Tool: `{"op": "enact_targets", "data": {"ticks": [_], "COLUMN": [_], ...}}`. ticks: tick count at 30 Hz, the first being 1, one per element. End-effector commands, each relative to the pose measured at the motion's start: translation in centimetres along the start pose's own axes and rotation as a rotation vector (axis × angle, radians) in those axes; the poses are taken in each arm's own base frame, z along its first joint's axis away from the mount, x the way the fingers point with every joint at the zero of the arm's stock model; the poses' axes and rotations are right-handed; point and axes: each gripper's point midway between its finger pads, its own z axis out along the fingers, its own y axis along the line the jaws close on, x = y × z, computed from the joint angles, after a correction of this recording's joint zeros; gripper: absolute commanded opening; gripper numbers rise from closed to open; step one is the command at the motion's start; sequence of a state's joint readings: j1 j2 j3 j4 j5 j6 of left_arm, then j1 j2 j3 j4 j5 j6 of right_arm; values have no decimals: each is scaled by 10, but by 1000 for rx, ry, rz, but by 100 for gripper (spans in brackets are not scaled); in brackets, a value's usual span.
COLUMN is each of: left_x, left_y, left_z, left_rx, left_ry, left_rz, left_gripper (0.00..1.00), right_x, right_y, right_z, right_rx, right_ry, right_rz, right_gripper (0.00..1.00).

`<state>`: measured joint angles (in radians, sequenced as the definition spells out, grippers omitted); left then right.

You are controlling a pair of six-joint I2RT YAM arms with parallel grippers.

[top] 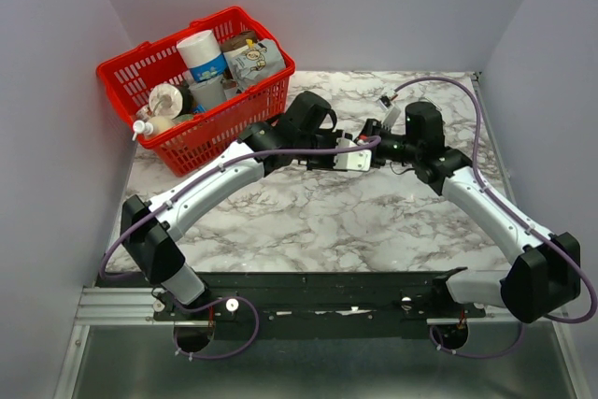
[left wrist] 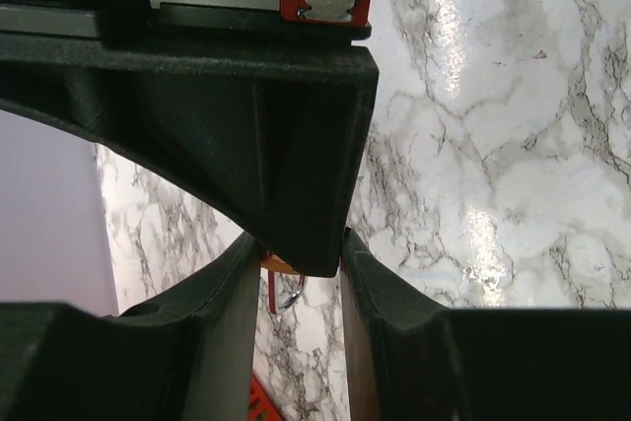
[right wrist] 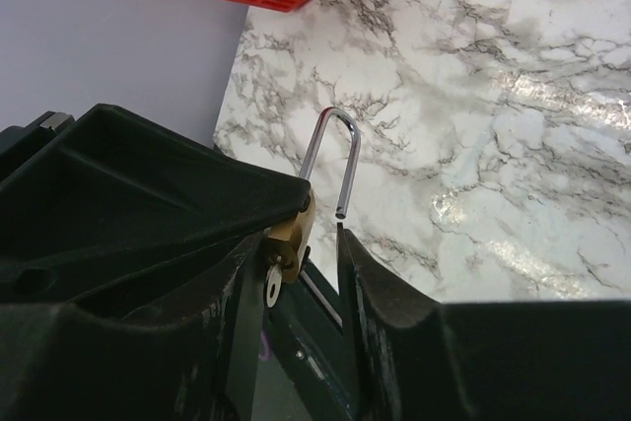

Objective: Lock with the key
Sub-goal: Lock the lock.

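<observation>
Top external view: we see a red basket (top: 210,135) at the far left corner of the marble desk (top: 308,221). It is packed full. In it stand a white can (top: 200,51) with a blue label, a crumpled bag (top: 254,61) just right of it, a dark tub (top: 207,91) in front of the can, a round pale bundle (top: 166,98), and a white pump bottle (top: 145,125) at the near left corner. Some items are half hidden by others, and we cannot name them.

Both arms reach to the middle of the desk, right of the basket, and their tips meet there.

From the right wrist we see the brass lock (right wrist: 294,232) up off the desk, between the fingers of the right gripper (right wrist: 301,239). Those fingers stand apart, with a gap between the lock and one finger (right wrist: 380,308), so this gripper pinches nothing. The steel shackle (right wrist: 335,150) is raised, its free end out of the body. The key (right wrist: 273,286) sticks out of the lock's underside.

From the left wrist, the left gripper (left wrist: 299,244) has its fingers (left wrist: 225,327) drawn in close. A sliver of brass shows between them, and it appears clamped on the lock. A black finger of the other gripper crosses in front and hides most of the lock. The steel shackle shows just under the brass.
</observation>
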<state>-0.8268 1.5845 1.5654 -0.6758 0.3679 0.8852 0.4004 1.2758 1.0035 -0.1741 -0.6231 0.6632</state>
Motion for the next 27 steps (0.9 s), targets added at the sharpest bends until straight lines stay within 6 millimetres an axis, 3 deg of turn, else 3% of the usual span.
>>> {"op": "enact_targets", "data": {"ticks": [1, 4, 8, 10, 11, 12, 14, 15, 21, 25, 27], "left_x": [-22, -23, -22, -21, -21, -19, -19, -22, -12, -16, -9], "left_y": [17, 17, 15, 12, 11, 9, 8, 8, 6, 9, 6], "left_z": [-8, -8, -9, -11, -11, -12, -18, -22, -69, -98, -104], "left_rx": [-48, -51, -45, -39, -39, -37, -37, -30, -12, -108, -149], "left_ry": [-56, -57, -58, -56, -56, -52, -57, -76, -98, -108, -97], "left_rz": [0, -9, -13, -29, -31, -51, -76, -94, -257, -386, -470], "left_gripper": [17, 17, 20, 27, 35, 56, 71, 98, 99, 99, 99], "right_x": [-8, -7, -10, -11, -11, -12, -14, -15, -13, -5, 1], "right_y": [-10, -7, 1, 5, 8, 13, 17, 23, 36, 56, 72], "right_z": [10, 11, 8, 6, 5, 2, -1, -6, -33, -53, -65], "right_rx": [41, 22, -2, -18, -31, -41, -55, -67, -144, -234, -302], "right_ry": [-21, -11, -14, -15, -9, -16, -23, -30, -41, -46, -51], "right_rz": [4, 1, -32, -47, -62, -78, -115, -138, -288, -432, -531], "right_gripper": [38, 29, 1, 1, 1, 1, 1, 1, 1, 1, 1]}}
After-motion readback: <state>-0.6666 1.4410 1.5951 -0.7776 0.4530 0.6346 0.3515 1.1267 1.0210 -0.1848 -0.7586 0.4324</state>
